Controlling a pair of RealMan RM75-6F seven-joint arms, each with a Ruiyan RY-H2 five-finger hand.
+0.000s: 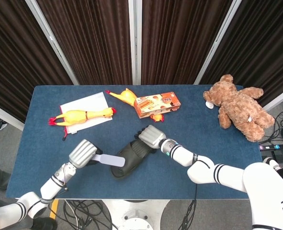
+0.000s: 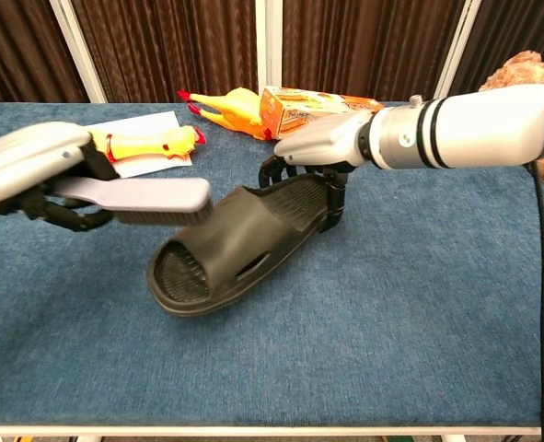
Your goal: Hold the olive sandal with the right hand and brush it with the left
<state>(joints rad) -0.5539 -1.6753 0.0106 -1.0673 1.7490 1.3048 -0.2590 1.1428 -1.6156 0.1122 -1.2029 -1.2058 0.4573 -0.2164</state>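
The olive sandal lies near the table's front middle, toe toward the front left, its heel end lifted slightly. My right hand grips the sandal's heel end from above. My left hand holds the grey brush by its handle. The brush head hovers bristles-down just above the sandal's strap near the toe.
At the back of the blue table lie two yellow rubber chickens, a white sheet and an orange box. A brown teddy bear sits at the back right.
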